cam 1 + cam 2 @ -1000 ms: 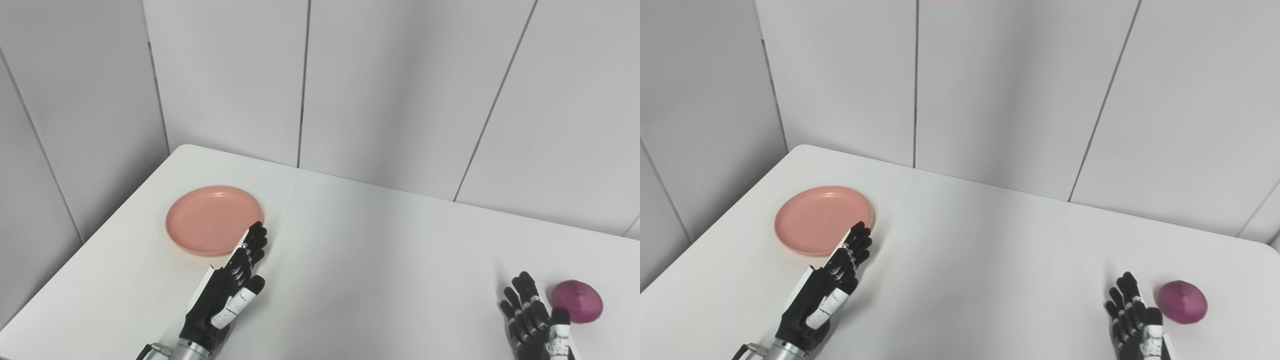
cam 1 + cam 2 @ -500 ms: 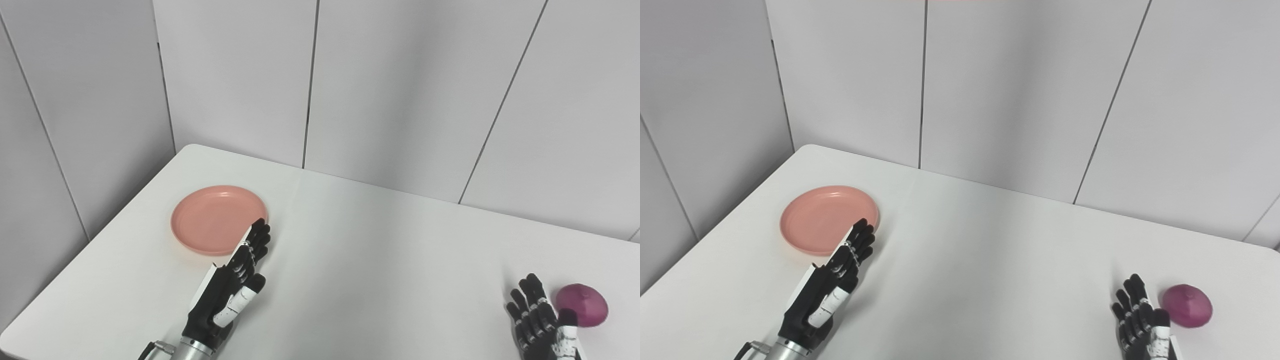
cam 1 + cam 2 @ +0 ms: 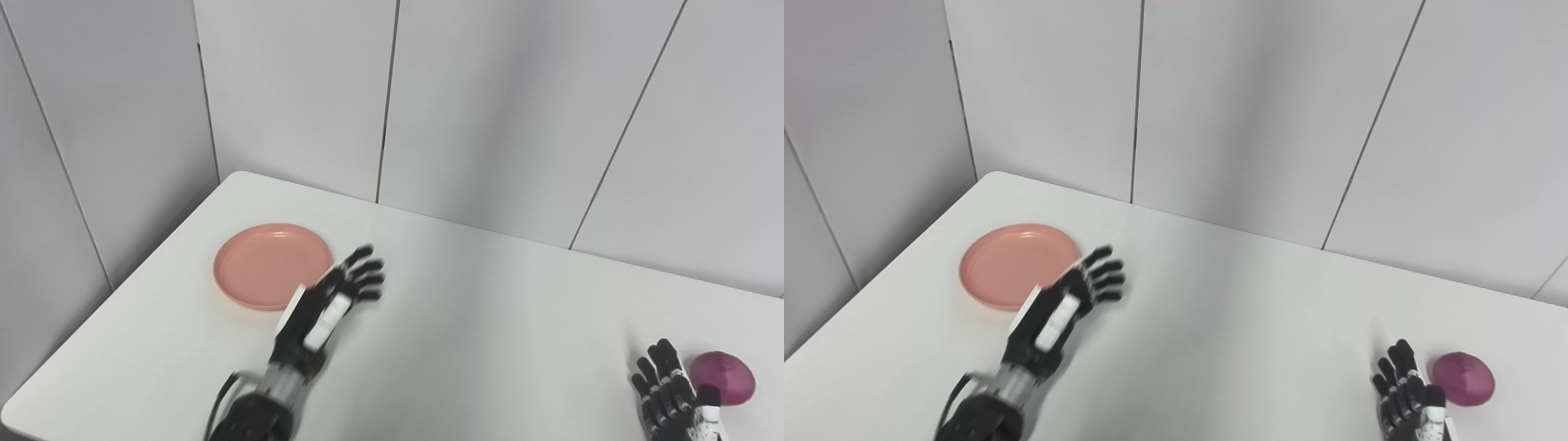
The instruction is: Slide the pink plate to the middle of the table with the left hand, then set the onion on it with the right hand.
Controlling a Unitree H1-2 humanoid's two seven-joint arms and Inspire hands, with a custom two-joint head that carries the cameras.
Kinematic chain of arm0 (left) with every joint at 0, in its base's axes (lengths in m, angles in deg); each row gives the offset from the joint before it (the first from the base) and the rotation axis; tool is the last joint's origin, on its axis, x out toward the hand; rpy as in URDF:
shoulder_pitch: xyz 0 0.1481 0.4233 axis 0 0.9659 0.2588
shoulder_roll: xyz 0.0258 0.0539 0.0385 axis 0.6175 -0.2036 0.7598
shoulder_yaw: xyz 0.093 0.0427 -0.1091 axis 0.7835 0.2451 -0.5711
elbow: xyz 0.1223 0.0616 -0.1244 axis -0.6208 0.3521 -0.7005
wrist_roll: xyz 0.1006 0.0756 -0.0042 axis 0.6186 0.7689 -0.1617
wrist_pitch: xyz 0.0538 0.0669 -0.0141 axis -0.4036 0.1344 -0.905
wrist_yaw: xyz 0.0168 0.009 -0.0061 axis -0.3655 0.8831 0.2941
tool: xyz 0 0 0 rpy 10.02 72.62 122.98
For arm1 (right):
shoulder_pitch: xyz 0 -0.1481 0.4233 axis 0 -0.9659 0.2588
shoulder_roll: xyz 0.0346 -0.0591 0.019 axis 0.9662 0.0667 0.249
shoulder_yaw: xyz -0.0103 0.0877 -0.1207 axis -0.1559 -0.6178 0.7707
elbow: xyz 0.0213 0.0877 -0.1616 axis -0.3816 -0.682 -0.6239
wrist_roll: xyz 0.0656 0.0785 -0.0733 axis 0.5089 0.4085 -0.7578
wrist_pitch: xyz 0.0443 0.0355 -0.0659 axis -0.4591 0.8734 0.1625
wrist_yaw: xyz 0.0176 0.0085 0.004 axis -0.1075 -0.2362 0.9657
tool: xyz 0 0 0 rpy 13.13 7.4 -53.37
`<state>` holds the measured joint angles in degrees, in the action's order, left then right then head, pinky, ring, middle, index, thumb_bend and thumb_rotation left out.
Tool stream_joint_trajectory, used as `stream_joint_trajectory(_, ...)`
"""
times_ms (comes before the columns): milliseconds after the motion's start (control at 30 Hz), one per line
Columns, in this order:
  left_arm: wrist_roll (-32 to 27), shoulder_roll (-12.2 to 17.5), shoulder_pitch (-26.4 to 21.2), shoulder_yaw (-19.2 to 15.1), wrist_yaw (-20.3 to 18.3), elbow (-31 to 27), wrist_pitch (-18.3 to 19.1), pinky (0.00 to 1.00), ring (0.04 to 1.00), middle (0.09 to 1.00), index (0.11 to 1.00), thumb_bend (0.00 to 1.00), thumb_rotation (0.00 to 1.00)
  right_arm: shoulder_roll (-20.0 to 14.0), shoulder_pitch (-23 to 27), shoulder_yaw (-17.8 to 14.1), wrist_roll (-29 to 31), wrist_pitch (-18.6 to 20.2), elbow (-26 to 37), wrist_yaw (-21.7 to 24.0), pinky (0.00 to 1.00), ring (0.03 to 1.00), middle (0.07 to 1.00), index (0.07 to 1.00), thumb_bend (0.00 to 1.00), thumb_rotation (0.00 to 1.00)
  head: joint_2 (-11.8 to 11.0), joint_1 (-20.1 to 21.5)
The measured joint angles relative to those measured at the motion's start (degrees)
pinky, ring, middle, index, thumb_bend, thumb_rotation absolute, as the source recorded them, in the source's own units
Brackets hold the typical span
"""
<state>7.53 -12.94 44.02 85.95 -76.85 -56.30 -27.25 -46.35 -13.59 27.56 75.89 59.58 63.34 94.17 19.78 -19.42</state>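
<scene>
The counter (image 3: pixel 478 318) is white and set into a corner of grey panelled walls (image 3: pixel 490 104).

Pink plate (image 3: pixel 273 266): lies flat on the counter near the far left corner, close to the left edge and well apart from the counter's middle. Nothing lies on it.

Onion (image 3: pixel 722 386): purple, rests on the counter near the right edge, toward the near right corner. It is well apart from the plate.

Left robot hand (image 3: pixel 334 300): raised above the counter just beside the plate's right rim, on the side facing the middle of the counter. Its fingers (image 3: pixel 366 267) are spread apart and extended toward the far edge and the right. The robot hand is released and holds nothing. It is motion-blurred in both views, so contact between its heel and the plate rim cannot be confirmed; in the left eye view the white back of the hand overlaps the near right part of the rim.

Right robot hand (image 3: pixel 674 401): enters at the near edge close to the near right corner, partly cut off by the frame. Its fingers (image 3: pixel 666 361) point up and apart; it is released and grasps nothing. Its thumb (image 3: pixel 707 398) stands just beside the onion's left side; whether the two touch cannot be determined.
</scene>
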Motion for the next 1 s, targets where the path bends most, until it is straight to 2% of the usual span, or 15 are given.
stream_joint_trajectory(200,-2.84,0.48,-4.46,-2.82,-2.66,-0.50,2.43,0.60,0.716,0.763,0.795,0.92,0.75,0.09,0.12,-0.05,-0.05,-0.03,0.21,-0.02,1.00,1.000,1.000,1.000,0.81,1.00,-0.18,0.00)
stream_joint_trajectory(400,-2.93,1.15,-7.47,-4.64,-3.90,-0.56,4.59,0.60,0.722,0.768,0.791,0.91,0.75,-0.07,0.22,-0.21,-0.55,-0.04,-0.08,-0.21,1.00,1.000,1.000,1.000,0.79,1.00,-0.53,-0.17)
stream_joint_trajectory(533,-2.14,3.28,-12.70,-7.06,-4.10,-0.81,6.55,0.60,0.730,0.779,0.793,0.93,0.76,-0.06,0.43,-0.24,-0.70,-0.07,-0.34,-0.22,1.00,1.000,1.000,1.000,0.78,1.00,-0.88,-0.35)
stream_joint_trajectory(667,-0.85,6.31,-18.23,-9.25,-4.19,-0.30,7.01,0.61,0.740,0.780,0.787,0.95,0.76,0.10,0.57,-0.22,-0.89,-0.07,-0.33,-0.24,1.00,1.000,1.000,1.000,0.77,1.00,-1.14,-0.35)
stream_joint_trajectory(800,0.37,9.06,-21.56,-10.99,-4.36,3.45,6.91,0.62,0.747,0.785,0.782,0.96,0.77,0.13,0.63,-0.23,-0.85,-0.07,-0.33,-0.23,1.00,1.000,1.000,1.000,0.77,1.00,-1.23,-0.35)
stream_joint_trajectory(1000,1.44,13.08,-22.41,-13.00,-5.61,13.34,6.51,0.64,0.761,0.788,0.776,0.96,0.75,0.06,0.73,-0.50,-0.39,-0.11,-0.34,0.12,1.00,1.000,1.000,1.000,0.77,1.00,-1.32,-0.44)
